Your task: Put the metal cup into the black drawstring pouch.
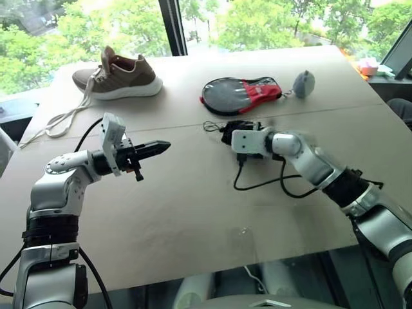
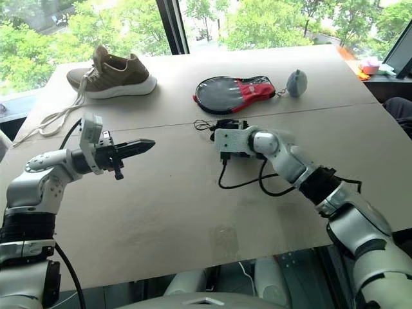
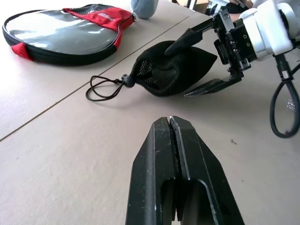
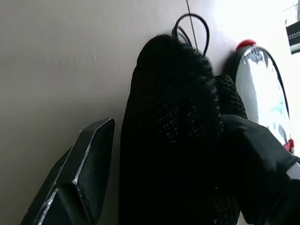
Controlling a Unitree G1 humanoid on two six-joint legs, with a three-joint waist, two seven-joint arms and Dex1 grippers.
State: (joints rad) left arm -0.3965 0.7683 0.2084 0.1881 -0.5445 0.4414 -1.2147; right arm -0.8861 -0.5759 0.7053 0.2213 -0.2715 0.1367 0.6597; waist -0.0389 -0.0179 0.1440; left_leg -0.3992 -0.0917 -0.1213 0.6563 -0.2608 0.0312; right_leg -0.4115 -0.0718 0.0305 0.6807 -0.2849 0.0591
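- A wide tan table (image 1: 193,212) covers most of the head view, with windows and green trees along the top edge.
- Upper left of the frame: a brown sneaker (image 1: 118,75) with a white sole lies on its sole, its pale laces (image 1: 61,121) trailing toward the left edge.
- Left of centre: the left gripper (image 1: 162,147) hangs above the table, pointing toward the right of the frame. Its two black fingers are pressed together and there is nothing between them.
- Upper centre: a racket-shaped case (image 1: 239,94), black and grey with a red part, lies flat. A grey fuzzy ball (image 1: 303,84) sits just beside its right end.
- Centre: the black drawstring pouch (image 3: 173,68) lies on the table, below the case in the frame and near it. Its mouth is gathered, and the thin cord (image 3: 104,87) and toggle lie on the table beside it, on the side away from the right arm. The pouch looks bulged.
- The metal cup cannot be seen in any view; whether it is inside the pouch cannot be told.
- Centre right: the right gripper (image 3: 199,61) reaches in from the lower right. Its fingers are spread wide, one on each side of the pouch. One finger lies against the fabric; the other sits at table level just beside it. The fingers are not clamped on the pouch.
- A black cable (image 1: 270,183) loops on the table beneath the right arm.
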